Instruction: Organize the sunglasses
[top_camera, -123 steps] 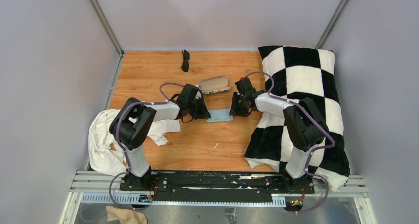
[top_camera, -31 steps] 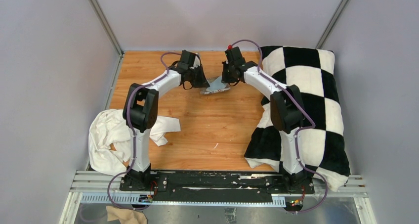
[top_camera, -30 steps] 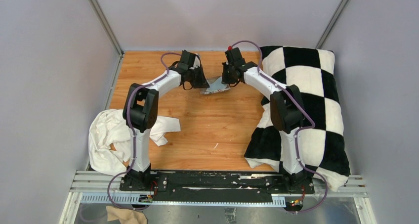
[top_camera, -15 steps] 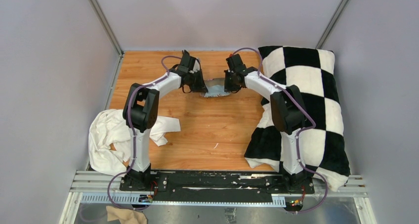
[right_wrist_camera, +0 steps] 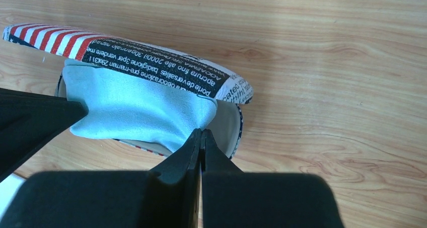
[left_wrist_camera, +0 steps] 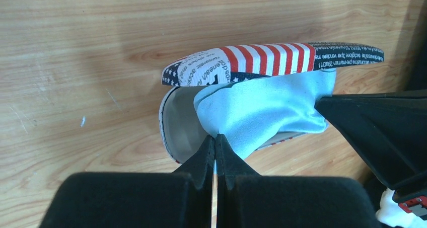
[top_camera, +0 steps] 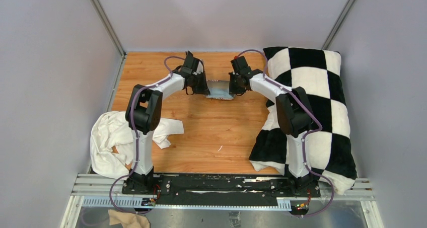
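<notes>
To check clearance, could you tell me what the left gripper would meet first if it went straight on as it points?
The left gripper is pinching the light-blue cloth, so that comes first; right behind it probably the inside of the open case, though depth is unclear.

Both arms are stretching forward and bending inward, wrists angled down; the left gripper (top_camera: 205, 89) and right gripper (top_camera: 232, 90) are facing each other, jaws pressed closed.
</notes>
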### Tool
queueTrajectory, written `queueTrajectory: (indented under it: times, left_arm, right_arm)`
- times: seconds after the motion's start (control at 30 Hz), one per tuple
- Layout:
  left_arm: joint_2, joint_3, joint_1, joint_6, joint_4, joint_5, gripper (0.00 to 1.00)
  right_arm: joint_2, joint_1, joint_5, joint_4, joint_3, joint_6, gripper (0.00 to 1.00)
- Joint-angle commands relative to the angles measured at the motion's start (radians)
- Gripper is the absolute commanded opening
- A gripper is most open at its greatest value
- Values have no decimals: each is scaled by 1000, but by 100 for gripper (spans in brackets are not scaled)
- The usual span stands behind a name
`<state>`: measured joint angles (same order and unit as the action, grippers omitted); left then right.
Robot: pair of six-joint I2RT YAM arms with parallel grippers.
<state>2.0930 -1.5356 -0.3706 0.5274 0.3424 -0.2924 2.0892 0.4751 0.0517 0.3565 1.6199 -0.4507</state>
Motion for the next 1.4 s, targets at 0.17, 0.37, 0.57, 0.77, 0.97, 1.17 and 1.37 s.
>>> queueTrajectory:
  times: [0.17,0.37,0.57,0.77,0.97,1.17,1.37]
  left_arm:
    - [48,-49,16,-39,23,20,0]
    - [73,-63,25,-58,35,21,0]
    - [90,-75,25,-77,51,16,0]
    - [94,-77,27,-83,66,25,0]
    - [79,-67,26,-89,68,39,0]
    - [66,-61,26,-94,69,40,2]
    - [59,-52,26,-90,70,39,16]
  right_arm:
    - [26,-18,-10,2,20,23,0]
    - [34,-17,7,2,5,21,0]
    - [29,-15,17,3,-8,22,0]
    - [30,-11,25,3,-21,21,0]
    - [24,-11,16,3,-38,25,0]
    - [13,-12,-10,10,-45,32,6]
    - [0,-11,-16,12,-52,34,12]
